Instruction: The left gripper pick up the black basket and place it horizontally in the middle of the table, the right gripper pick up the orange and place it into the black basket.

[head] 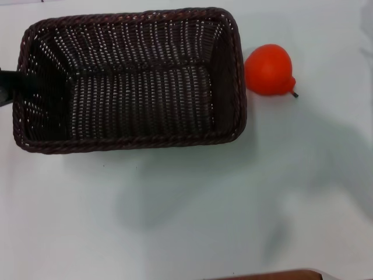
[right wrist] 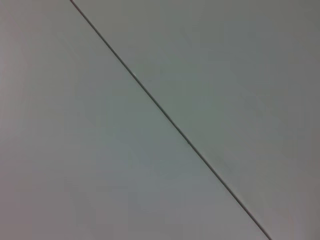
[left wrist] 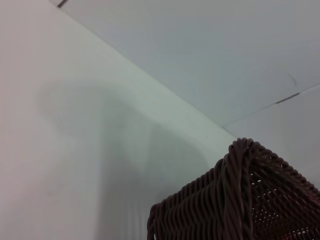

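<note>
The black basket (head: 134,143) is held lengthwise over the white table (head: 204,216) in the upper left of the head view, open side up and empty. My left gripper (head: 8,86) shows only as a black blocky tip at the basket's left short wall, touching the rim. The left wrist view shows one braided corner of the basket (left wrist: 240,200) close up. The orange-red pear rests on the table just right of the basket, its dark stem tip pointing right, and does not touch it. My right gripper is out of view; its wrist view shows only a pale surface.
A thin dark seam (right wrist: 165,115) crosses the pale surface in the right wrist view. A brown strip (head: 280,275) shows at the table's near edge. Soft shadows lie on the table in front of the basket.
</note>
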### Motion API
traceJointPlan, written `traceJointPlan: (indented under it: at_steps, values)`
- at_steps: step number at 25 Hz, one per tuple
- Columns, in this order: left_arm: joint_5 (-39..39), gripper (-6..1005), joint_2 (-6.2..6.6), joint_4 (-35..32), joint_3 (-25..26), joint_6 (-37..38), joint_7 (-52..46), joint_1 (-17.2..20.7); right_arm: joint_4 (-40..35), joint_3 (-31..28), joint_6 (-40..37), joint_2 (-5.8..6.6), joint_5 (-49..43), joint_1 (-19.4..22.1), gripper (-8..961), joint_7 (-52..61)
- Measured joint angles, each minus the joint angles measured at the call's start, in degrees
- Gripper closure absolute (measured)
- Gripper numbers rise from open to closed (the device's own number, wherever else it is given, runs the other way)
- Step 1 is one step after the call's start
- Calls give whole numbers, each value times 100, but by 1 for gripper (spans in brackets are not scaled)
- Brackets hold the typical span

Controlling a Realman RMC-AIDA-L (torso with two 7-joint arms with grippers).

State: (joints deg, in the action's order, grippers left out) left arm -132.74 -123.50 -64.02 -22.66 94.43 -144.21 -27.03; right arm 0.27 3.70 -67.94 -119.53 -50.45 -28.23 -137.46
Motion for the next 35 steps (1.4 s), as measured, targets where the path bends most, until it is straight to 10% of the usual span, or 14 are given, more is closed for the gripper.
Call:
traceJointPlan:
  at_steps: [16, 30, 35]
  values:
    - [-86, 827, -11, 328, -229, -256, -88, 113, 0, -1, 0, 0, 0, -1, 261, 0]
    - [-61, 325, 77, 323, -115, -357, 213, 235, -22, 125, -1, 8, -56, -46, 261, 7]
    - [432, 325, 150, 323, 528, -493, 1490, 289, -284, 660, -1, 9, -68, -13, 260, 212]
